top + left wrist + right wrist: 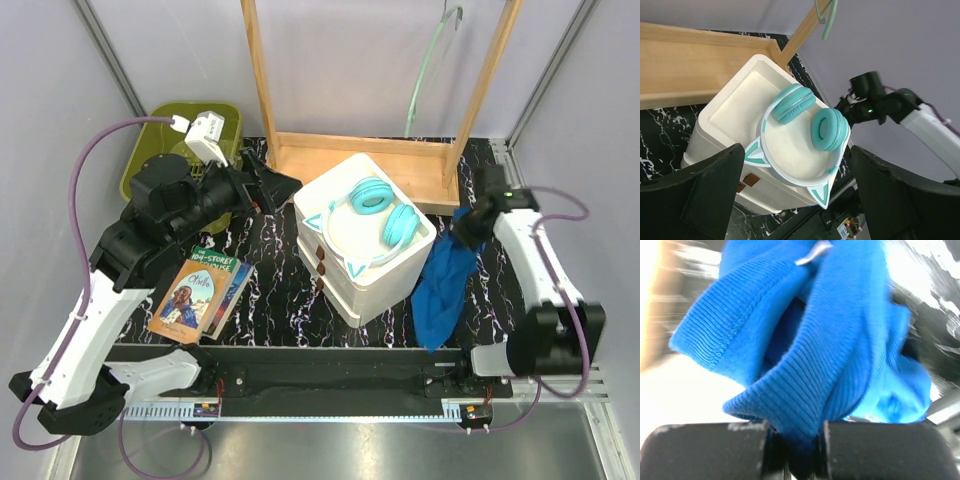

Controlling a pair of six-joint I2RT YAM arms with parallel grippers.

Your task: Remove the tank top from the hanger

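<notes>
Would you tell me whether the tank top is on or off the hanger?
Off: the hanger hangs bare, while the tank top droops bunched in the shut right pincer.

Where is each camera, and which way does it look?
Top external: high behind, looking down at the table; left arm and right arm show.
Left wrist: on the left arm, facing headphones on the white box; open fingers show.
Right wrist: close against the tank top; shut fingers show.
Top and left wrist share the headphones.

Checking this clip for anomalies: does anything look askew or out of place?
The bare mint-green hanger hangs steeply tilted within the wooden rack, not level. The blue tank top lies crumpled beside the white box, pinched in the shut right gripper.
</notes>
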